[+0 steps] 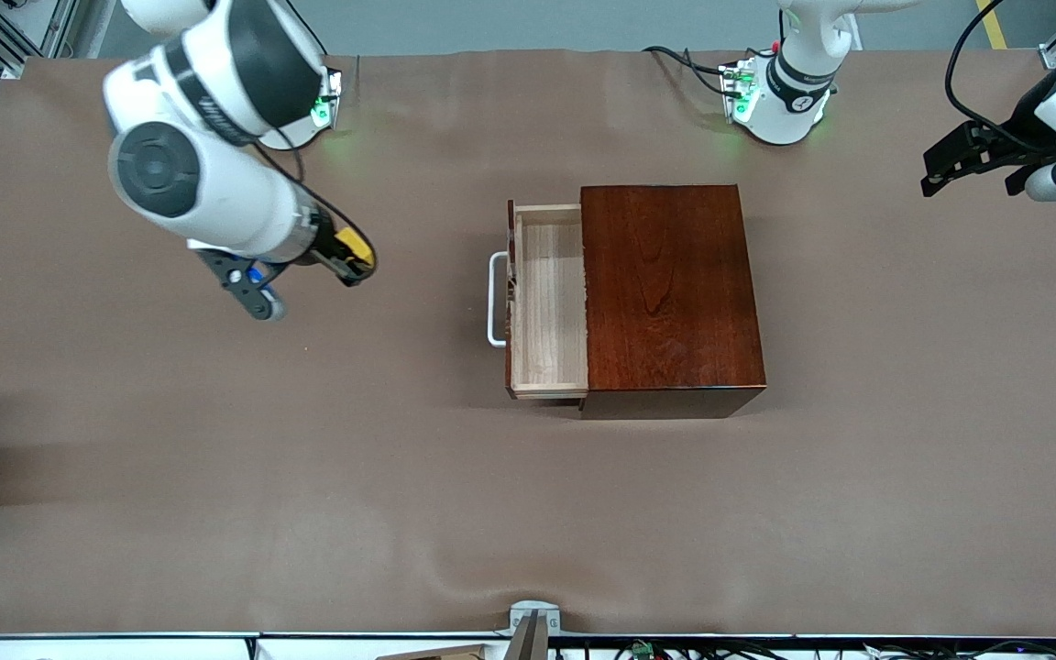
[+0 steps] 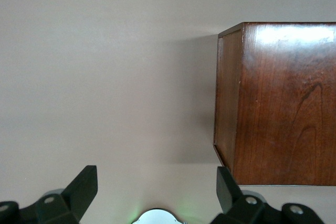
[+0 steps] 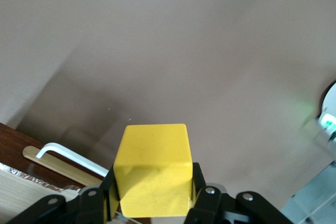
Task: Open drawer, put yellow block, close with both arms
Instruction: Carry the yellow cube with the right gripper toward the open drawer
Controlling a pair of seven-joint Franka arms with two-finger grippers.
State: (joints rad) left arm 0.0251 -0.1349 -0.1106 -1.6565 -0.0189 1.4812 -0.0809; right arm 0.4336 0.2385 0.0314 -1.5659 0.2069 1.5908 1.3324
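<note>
Transport step in hand. Yellow block (image 3: 153, 169) clamped in right gripper (image 1: 351, 259), aloft over bare table toward right arm's end. Drawer (image 1: 546, 302) pulled open, empty. Left gripper (image 1: 973, 170) spread wide, waiting off the box (image 1: 670, 293). Next: carry over tray, lower, release.

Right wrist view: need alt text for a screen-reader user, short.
The right gripper holds the yellow block between its black fingers, up above the brown table cover. At the edge of the picture the open drawer shows, with its pale wood floor and white handle.
</note>
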